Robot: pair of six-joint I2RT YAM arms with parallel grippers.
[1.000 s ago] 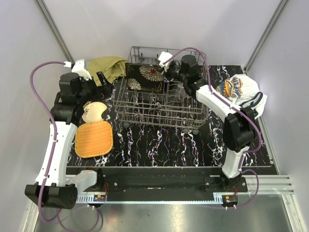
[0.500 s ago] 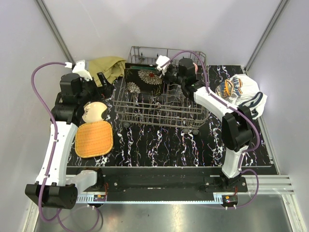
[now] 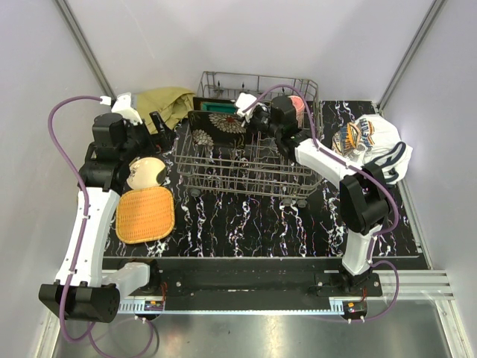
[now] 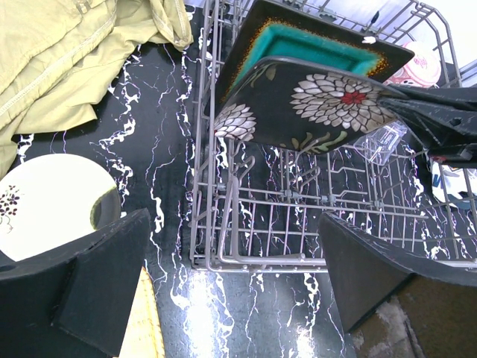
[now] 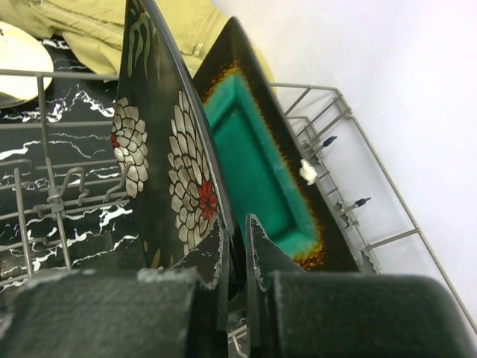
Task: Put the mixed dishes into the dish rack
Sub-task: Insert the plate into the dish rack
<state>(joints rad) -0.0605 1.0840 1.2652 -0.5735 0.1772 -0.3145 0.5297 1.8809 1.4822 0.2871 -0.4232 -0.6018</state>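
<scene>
Our right gripper (image 5: 237, 227) is clenched on the dark floral plate (image 5: 171, 156), which stands on edge at the dish rack's (image 3: 238, 183) 11 o'clock corner. The teal plate (image 5: 257, 160) is just behind it, and there are bare tines toward 6 o'clock. Our left gripper (image 4: 235, 250) gapes, holding nothing.

At the far end of the dish rack (image 3: 246, 183), the teal square plate (image 4: 313, 46) shows only its upper part. The rest sits behind the dark floral plate (image 4: 313, 104). By the rack's far right corner, the right arm half covers the pink cup (image 3: 298, 106). Inside the rack, the clear glass (image 4: 380, 140) slips under the right gripper (image 5: 237, 227), shape unreadable. Left of the rack, the left gripper (image 4: 235, 224) cuts off the cream round plate (image 4: 45, 201), and the orange plate (image 4: 147, 317) is a mere sliver.
</scene>
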